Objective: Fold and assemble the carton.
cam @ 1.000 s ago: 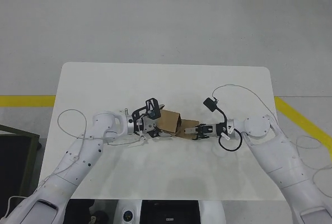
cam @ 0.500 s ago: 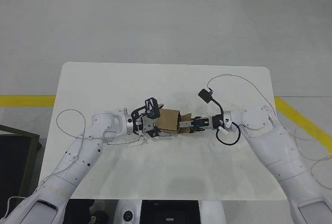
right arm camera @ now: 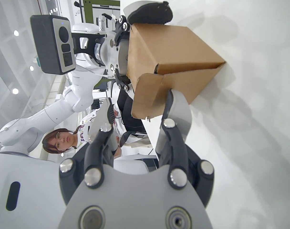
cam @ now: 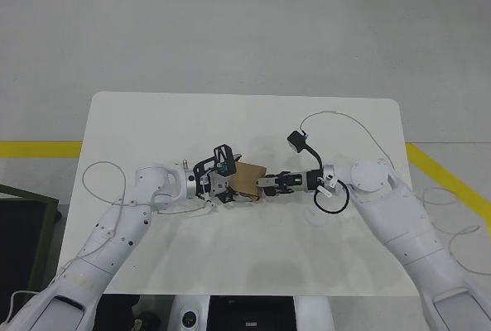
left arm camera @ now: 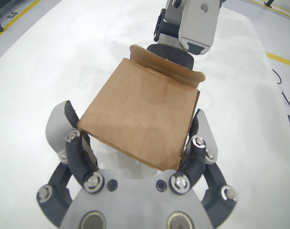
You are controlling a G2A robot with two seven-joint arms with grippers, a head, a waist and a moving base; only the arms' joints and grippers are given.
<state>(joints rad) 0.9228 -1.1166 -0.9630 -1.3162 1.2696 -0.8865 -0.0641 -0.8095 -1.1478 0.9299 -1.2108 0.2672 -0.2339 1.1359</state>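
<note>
above the table (cam: 146,124): brown carton (cam: 247,178)
left gripper (left arm camera: 134,116): wide open, carton between its fingers
right gripper (right arm camera: 141,102): spread, one finger (right arm camera: 177,107) against end flap (right arm camera: 147,89)

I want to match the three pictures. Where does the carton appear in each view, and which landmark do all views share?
Top view: carton over the table's middle, between left pincer and right pincer.
Left wrist view: carton between the left pincer's fingers.
Right wrist view: carton just beyond the right pincer's open fingers.
Shared landmark: the carton's end flap, with a right pincer finger against it.
</note>
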